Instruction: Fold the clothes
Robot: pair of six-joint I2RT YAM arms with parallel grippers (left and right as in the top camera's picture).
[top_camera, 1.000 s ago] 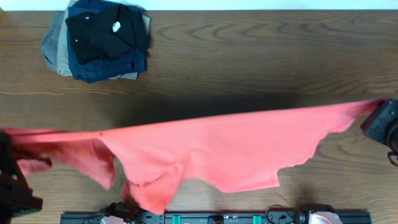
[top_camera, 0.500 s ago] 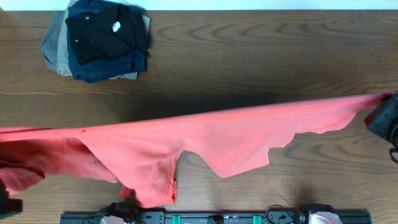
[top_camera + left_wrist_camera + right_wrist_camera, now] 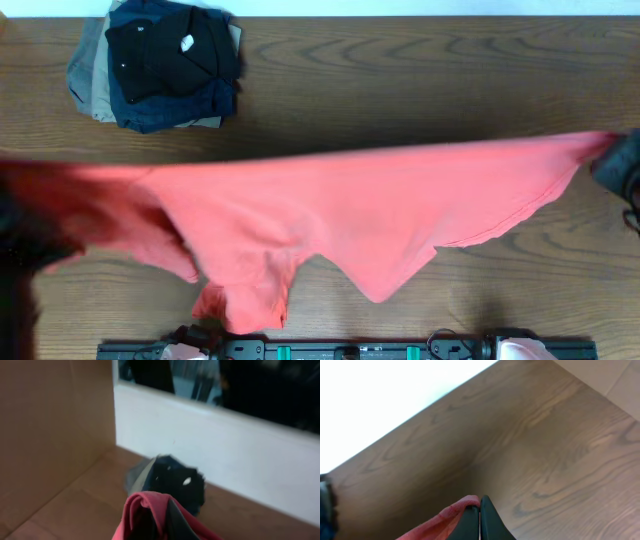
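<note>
The clothes, a coral-red T-shirt (image 3: 340,215), hang stretched across the table from the left edge to the right edge, with the lower part sagging in folds toward the front. My left gripper (image 3: 15,230) is a dark blur at the left end. In the left wrist view the red cloth (image 3: 142,510) drapes over the left gripper (image 3: 162,519), which is shut on it. My right gripper (image 3: 620,165) holds the right end. In the right wrist view the right gripper (image 3: 479,507) is shut, with a red hem (image 3: 445,520) pinched at its tip.
A pile of folded black, navy and tan garments (image 3: 160,60) lies at the back left corner and also shows as the pile (image 3: 170,480) in the left wrist view. A white wall (image 3: 225,445) runs behind the table. A dark rail (image 3: 350,350) lines the front edge.
Both ends of the shirt have moved toward the far side of the table. The left arm swung back fast and is now blurred. The hanging cloth has spread wider.
</note>
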